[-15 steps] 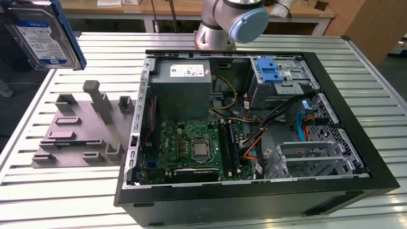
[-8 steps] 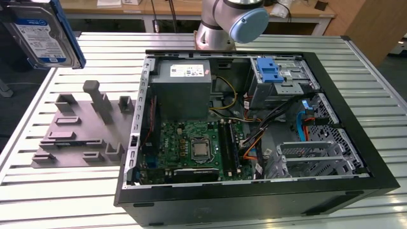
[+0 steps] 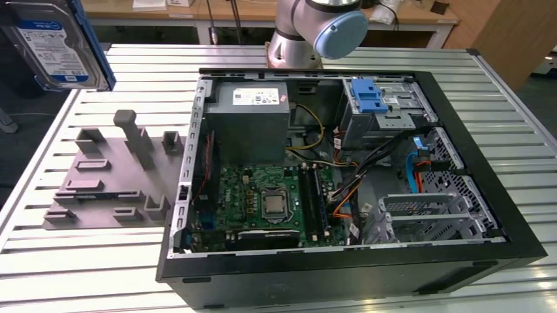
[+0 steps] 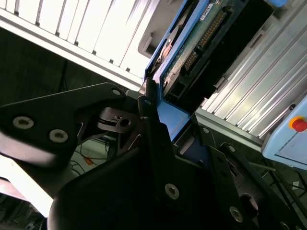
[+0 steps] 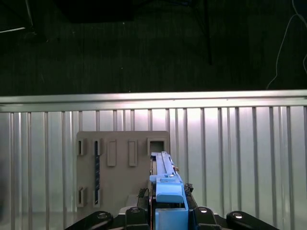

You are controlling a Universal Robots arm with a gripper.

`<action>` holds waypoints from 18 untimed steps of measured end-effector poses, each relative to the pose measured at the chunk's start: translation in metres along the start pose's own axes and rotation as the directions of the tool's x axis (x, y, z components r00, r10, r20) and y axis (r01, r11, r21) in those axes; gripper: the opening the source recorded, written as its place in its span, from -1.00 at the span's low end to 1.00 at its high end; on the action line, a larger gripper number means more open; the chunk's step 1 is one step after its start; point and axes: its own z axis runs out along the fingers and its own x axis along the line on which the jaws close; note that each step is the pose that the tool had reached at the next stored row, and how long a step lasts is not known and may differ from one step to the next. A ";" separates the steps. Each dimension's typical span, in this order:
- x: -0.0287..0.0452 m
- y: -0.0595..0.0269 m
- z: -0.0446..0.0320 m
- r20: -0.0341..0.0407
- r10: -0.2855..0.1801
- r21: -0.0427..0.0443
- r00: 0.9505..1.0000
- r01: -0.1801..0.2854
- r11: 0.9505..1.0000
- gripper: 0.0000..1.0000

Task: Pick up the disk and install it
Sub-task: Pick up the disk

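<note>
The disk (image 3: 57, 45), a silver hard drive with a blue-and-white label and a blue frame, hangs in the air at the exterior view's far left, above the table's back corner. In the first wrist view the disk (image 5: 165, 184) is edge-on, with my gripper (image 5: 165, 206) shut on its blue frame from both sides. In the second wrist view the black fingers (image 4: 149, 103) clamp the blue frame of the disk (image 4: 201, 38), whose circuit side shows. Below the disk lies the grey fixture plate (image 5: 122, 167).
An open computer case (image 3: 487, 195) lies on the slatted metal table (image 3: 78, 261), with a grey power supply (image 3: 248, 124), a motherboard (image 3: 261, 202), a silver cage with a blue latch (image 3: 379, 98) and another drive cage (image 3: 426, 212). The fixture plate (image 3: 113, 176) sits beside the case. The arm's base (image 3: 314, 32) stands behind.
</note>
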 end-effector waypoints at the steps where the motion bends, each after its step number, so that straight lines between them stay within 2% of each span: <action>1: 0.0000 0.0000 -0.0011 0.000 0.000 0.000 1.000 0.000 1.000 -0.27; 18: -0.0001 0.0002 -0.0199 0.000 0.000 0.000 1.000 0.000 1.000 -0.27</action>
